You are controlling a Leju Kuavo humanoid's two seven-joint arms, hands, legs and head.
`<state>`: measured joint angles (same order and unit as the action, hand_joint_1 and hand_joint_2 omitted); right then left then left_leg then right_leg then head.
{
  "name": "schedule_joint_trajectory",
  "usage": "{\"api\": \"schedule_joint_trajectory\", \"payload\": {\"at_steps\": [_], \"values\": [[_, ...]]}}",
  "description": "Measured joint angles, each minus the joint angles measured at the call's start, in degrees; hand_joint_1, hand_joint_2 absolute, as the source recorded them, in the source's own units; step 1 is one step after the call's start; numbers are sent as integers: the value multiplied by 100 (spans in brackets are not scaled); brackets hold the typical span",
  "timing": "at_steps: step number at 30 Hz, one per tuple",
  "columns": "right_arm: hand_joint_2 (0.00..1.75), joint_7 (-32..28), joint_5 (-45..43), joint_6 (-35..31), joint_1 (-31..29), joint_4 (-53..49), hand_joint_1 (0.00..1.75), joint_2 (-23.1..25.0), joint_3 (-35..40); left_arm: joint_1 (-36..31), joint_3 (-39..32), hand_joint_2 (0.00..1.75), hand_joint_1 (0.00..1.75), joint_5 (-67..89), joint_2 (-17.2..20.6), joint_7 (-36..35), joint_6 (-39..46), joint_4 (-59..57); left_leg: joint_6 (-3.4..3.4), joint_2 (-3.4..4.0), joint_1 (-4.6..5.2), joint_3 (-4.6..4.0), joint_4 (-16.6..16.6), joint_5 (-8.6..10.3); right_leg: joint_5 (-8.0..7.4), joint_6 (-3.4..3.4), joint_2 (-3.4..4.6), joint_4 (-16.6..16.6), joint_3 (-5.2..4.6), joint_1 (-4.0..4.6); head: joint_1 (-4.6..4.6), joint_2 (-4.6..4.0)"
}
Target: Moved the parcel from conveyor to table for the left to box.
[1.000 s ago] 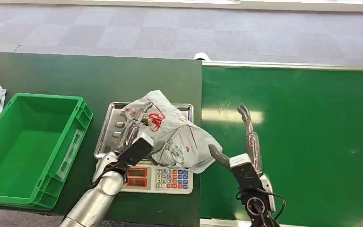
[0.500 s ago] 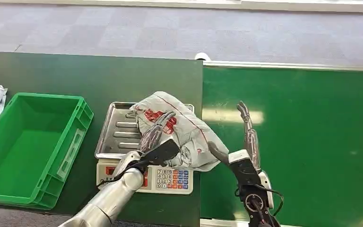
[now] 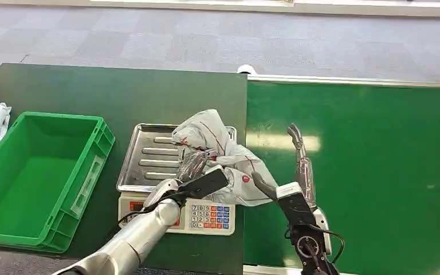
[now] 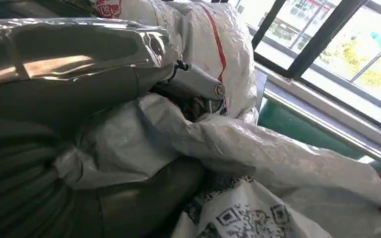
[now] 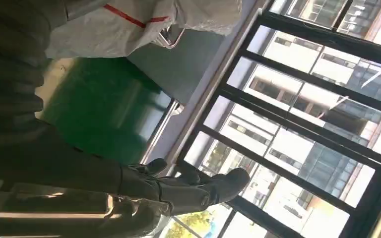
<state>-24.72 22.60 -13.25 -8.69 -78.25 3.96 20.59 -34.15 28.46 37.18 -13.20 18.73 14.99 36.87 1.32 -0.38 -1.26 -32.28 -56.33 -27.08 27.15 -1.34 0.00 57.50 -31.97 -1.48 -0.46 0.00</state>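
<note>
At centre of the head view the left hand (image 3: 197,175) is now pressed into the parcel (image 3: 220,154), fingers closed on the grey plastic. 1 s ago this hand was lower-left of the bag, over the scale's display; 0.5 s ago it was on the bag's front; now it sits further right and the bag is bunched taller and narrower, w/ more of the steel tray (image 3: 143,163) bare at left. The left wrist view agrees: the film is crumpled around the fingers (image 4: 193,84), so I judge the grip as taken, not only a touch.

The right hand (image 3: 289,172) stays at the same place, lower centre-right over the conveyor (image 3: 378,172), fingers spread and holding nothing, its thumb just beside the bag's right edge.

Meaning for the task: the parcel is already off the belt and rests on the tray of the scale (image 3: 177,212), partly hanging over toward the belt. What is left is prob. the lift and carry to the green box (image 3: 100,143) at left of frame.

Writing: red printed marks on the bag, not readable. The left wrist view shows QR-type codes (image 4: 238,218) on the film. Scale keypad has number keys, too small to read surely.
</note>
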Motion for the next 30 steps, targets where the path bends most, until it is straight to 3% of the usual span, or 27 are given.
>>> {"api": "schedule_joint_trajectory", "payload": {"at_steps": [17,30], "values": [[175,2,39,94,3,53,0,33,-52,115,-184,175,175,-796,18,404,142,250,1,5,0,-2,0,-1,0,0,5,0,-7,1,0,0],[175,63,160,-81,396,24,0,15,-249,1015,-818,175,175,-120,831,-55,949,3953,1,6,-1,-21,1,-1,2,0,7,1,-27,2,0,0]]}}
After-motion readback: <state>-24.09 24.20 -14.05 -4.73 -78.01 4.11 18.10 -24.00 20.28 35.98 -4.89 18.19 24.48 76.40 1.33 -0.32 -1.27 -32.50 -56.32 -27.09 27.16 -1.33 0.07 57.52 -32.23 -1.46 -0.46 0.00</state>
